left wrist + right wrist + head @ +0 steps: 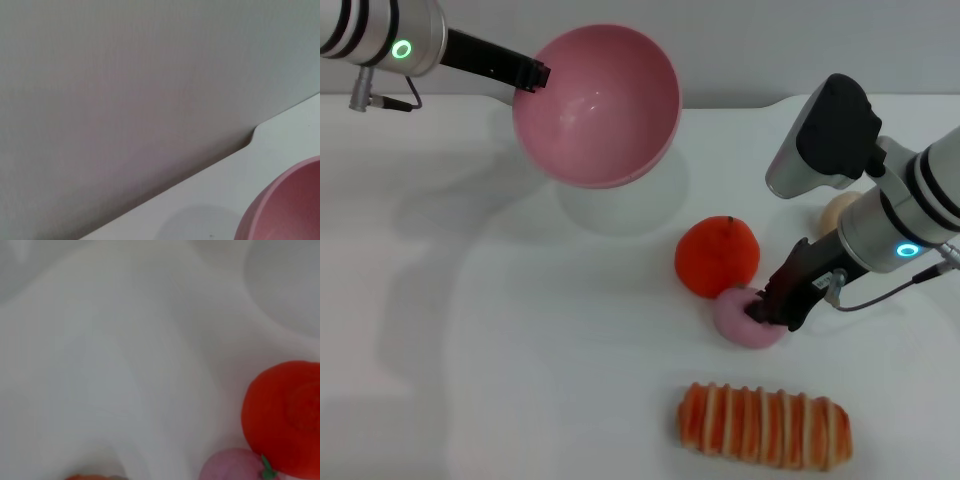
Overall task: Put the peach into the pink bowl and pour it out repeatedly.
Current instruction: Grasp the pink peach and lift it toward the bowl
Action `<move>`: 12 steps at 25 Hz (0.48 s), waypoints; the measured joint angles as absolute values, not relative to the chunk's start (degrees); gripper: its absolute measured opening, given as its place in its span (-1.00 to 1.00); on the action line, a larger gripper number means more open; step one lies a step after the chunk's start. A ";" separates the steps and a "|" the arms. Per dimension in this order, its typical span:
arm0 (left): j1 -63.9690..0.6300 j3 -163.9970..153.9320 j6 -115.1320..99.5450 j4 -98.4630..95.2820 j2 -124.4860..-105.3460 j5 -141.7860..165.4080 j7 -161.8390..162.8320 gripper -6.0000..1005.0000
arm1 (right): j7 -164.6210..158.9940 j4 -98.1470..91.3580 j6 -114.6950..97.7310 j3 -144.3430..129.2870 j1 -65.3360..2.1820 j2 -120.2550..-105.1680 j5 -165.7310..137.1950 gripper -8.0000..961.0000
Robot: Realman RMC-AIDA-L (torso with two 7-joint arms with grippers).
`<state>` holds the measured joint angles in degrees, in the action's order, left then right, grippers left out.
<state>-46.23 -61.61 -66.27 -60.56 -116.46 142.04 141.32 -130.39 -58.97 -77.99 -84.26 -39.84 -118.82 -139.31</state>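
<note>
The pink bowl (595, 105) hangs above the table at the back left, tilted so that its empty inside faces forward. My left gripper (532, 73) is shut on its rim. In the left wrist view only an edge of the pink bowl (285, 205) shows. The peach (738, 320) lies on the table right of centre, touching the orange-red fruit. My right gripper (778, 310) is down at the peach's right side, in contact with it. The right wrist view shows the peach (230, 465) close by.
An orange-red fruit (717, 255) sits just behind the peach, also the orange-red fruit (285, 415). A striped bread roll (765, 425) lies near the front edge. A beige ball (838, 210) is partly hidden behind my right arm.
</note>
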 joint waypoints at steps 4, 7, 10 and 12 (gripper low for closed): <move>-46.23 -61.61 -66.31 -60.52 -116.45 142.03 141.32 -0.91 | -130.50 -64.84 -81.57 -83.82 -37.98 -118.71 -139.33 -0.80; -46.10 -61.61 -66.77 -60.16 -116.42 142.02 141.32 -0.91 | -130.84 -75.40 -86.04 -82.87 -34.93 -118.68 -139.31 -0.89; -45.83 -62.08 -67.59 -60.04 -116.42 142.04 141.33 -0.91 | -131.24 -86.68 -90.11 -80.71 -32.37 -118.70 -139.19 -0.92; -45.59 -62.69 -67.89 -60.03 -116.45 142.03 141.32 -0.91 | -131.44 -94.04 -92.50 -78.28 -31.49 -118.78 -138.89 -0.92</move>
<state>-45.59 -62.69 -67.89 -60.03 -116.45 142.03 141.32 -131.44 -94.04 -92.50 -78.28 -31.49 -118.78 -138.89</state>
